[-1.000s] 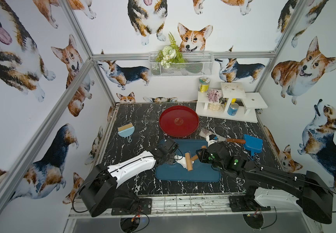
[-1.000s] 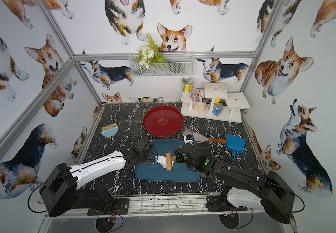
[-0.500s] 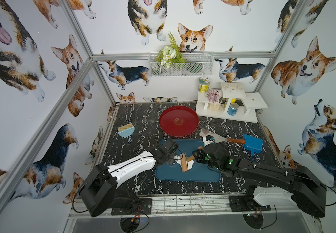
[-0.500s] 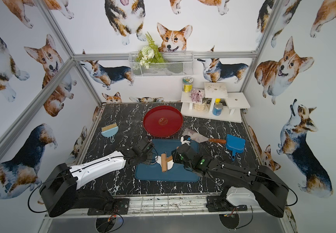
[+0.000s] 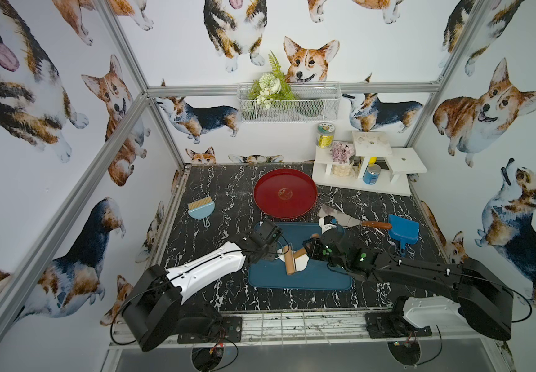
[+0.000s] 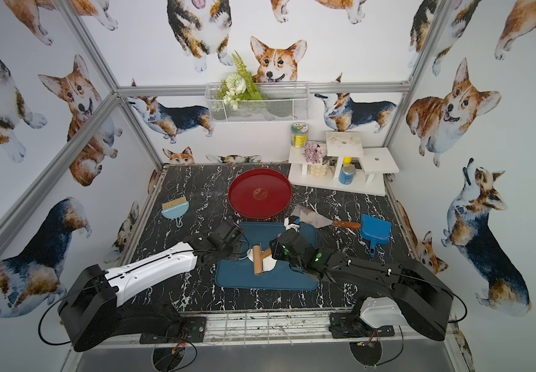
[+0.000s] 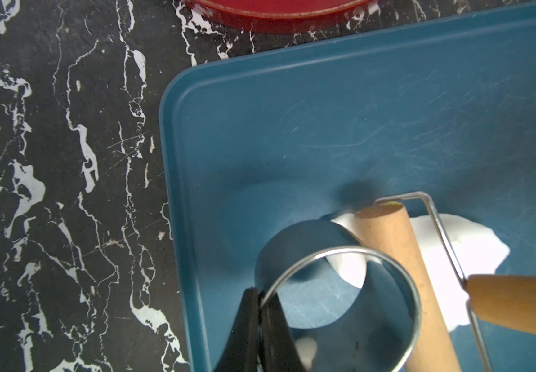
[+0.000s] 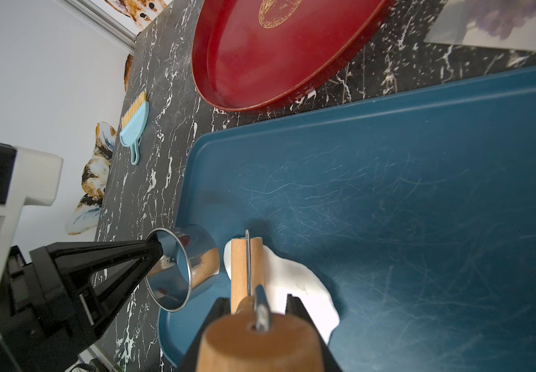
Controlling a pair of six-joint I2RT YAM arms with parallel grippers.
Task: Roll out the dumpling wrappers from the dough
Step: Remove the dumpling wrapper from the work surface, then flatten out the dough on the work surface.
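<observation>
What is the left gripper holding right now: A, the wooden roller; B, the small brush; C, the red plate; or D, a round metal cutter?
D: the left gripper is pinched shut on the rim of the round metal cutter, while the wooden roller lies on the dough.

Roller (image 5: 290, 262) is lying across dough (image 8: 299, 286), ring (image 8: 202, 257) hanging just beside, those 2 crowding tray's (image 5: 318, 280) left half. Right half is lying bare under right arm (image 5: 389, 270). Plate (image 5: 273, 199) is fencing far edge, scraper (image 5: 344, 219) far-right corner.
</observation>
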